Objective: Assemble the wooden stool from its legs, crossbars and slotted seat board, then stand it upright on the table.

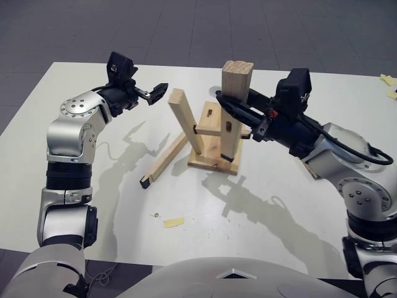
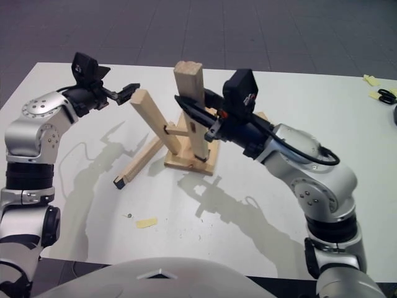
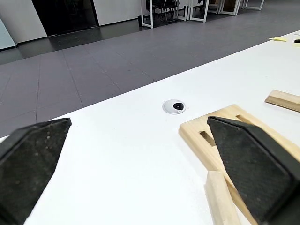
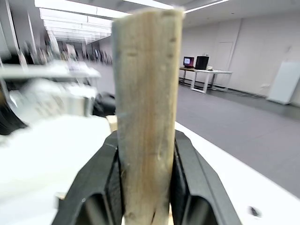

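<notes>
Right gripper [image 1: 228,99] is clamped tight on the upright leg [image 1: 237,74], which is held up over the 5 o'clock corner of the seat board [image 1: 212,149] lying mid-table. Left gripper [image 1: 158,92] hangs wide open and empty at the board's 10 o'clock, just beside the top of the tilted leg [image 1: 186,121].

My left gripper [image 1: 156,92] and right gripper [image 1: 231,104] were black. Behind them ran silver arm shells [image 1: 67,135], black joint bands [image 1: 65,174], screw-ringed caps [image 1: 79,107] and one looping black cable [image 1: 370,151].
</notes>
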Controlling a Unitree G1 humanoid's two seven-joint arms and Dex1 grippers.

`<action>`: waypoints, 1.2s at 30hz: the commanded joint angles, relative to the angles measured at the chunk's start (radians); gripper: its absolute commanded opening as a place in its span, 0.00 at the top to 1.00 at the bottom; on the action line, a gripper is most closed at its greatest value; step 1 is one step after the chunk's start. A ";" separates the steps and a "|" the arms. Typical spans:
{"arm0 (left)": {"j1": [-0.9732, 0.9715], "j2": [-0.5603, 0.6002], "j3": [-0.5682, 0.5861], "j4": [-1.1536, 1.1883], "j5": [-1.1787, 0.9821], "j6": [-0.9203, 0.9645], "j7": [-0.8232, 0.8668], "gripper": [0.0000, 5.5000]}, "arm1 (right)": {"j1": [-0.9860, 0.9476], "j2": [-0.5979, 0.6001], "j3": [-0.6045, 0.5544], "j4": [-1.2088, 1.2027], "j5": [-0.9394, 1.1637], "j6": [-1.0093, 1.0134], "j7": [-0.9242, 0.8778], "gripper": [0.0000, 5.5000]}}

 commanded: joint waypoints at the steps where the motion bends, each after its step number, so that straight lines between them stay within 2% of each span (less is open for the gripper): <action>1: 0.001 -0.003 0.006 -0.010 0.012 -0.014 -0.018 0.02 | -0.030 0.005 -0.082 0.038 0.010 -0.029 0.046 0.81; 5: -0.016 -0.013 0.024 -0.013 0.003 -0.026 -0.022 0.02 | -0.067 0.097 -0.194 0.089 0.209 -0.023 -0.001 0.81; 7: -0.018 -0.014 0.049 -0.035 -0.031 -0.007 -0.034 0.02 | -0.080 0.136 -0.282 0.124 0.420 -0.031 -0.068 0.81; 10: -0.029 0.001 0.112 -0.107 -0.192 0.096 -0.128 0.02 | -0.070 0.147 -0.421 0.171 0.723 -0.069 -0.157 0.81; 12: -0.048 0.036 0.142 -0.172 -0.331 0.188 -0.227 0.02 | -0.064 0.133 -0.486 0.196 0.805 -0.089 -0.188 0.81; 15: -0.082 0.128 0.180 -0.204 -0.526 0.351 -0.391 0.02 | -0.036 0.087 -0.555 0.231 0.789 -0.099 -0.204 0.81; 18: -0.127 0.187 0.174 -0.186 -0.610 0.442 -0.475 0.02 | 0.002 0.056 -0.597 0.247 0.756 -0.101 -0.194 0.81; 24: -0.112 0.191 -0.017 -0.208 -0.467 0.339 -0.563 0.02 | 0.027 0.063 -0.604 0.261 0.708 -0.118 -0.204 0.81; 28: -0.095 0.190 -0.100 -0.209 -0.380 0.263 -0.603 0.02 | 0.033 0.060 -0.601 0.270 0.670 -0.118 -0.196 0.81; 36: -0.098 0.110 -0.126 -0.201 -0.340 0.229 -0.556 0.26 | 0.067 0.087 -0.579 0.252 0.597 -0.128 -0.195 0.81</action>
